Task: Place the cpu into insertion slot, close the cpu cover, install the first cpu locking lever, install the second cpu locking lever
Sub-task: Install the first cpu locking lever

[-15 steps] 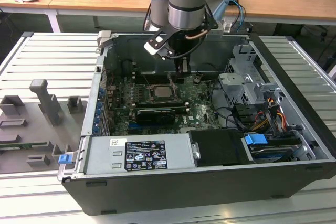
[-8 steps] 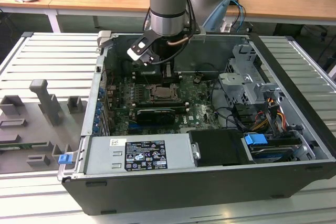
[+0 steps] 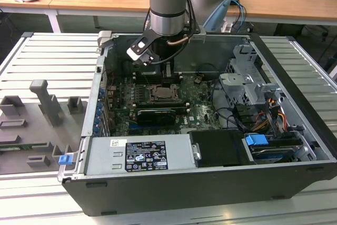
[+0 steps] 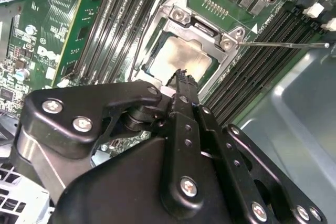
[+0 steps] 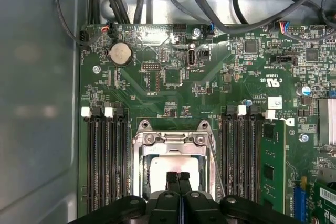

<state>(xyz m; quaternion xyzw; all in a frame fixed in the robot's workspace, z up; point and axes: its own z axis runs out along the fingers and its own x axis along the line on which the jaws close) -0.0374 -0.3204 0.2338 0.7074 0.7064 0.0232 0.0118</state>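
1. A slatted metal bench point(image 3: 31, 56) carries an open computer case point(image 3: 210, 193), with wooden desks point(image 3: 105, 1) along the far side of the room. Grey fixtures point(image 3: 47, 101) stand on the bench at the exterior view's left.
2. The case lies on its side, probably so that the green motherboard point(image 5: 157, 87) faces up and the arm point(image 3: 167, 3) can reach it from above.
3. The arm hangs straight down into the case, over the insertion slot point(image 3: 164, 94) at the middle of the board.
4. The cpu point(image 5: 176, 162) sits in that slot, and its pale face shows through the cut-out of the cpu cover point(image 5: 169, 140). The cover lies down flat around it, which should keep the chip from shifting.
5. The jaws are clenched on nothing. In the first wrist view the two fingertips point(image 5: 172, 178) press against each other just above the near edge of the chip. Held like this they form one narrow tip, which seems better suited to pushing than to grasping.
6. In the second wrist view a thin locking lever point(image 4: 283, 44) sticks out from a corner of the socket and reaches across the black memory slots point(image 4: 273, 61). It looks unlatched, so the cover is probably not clamped yet.
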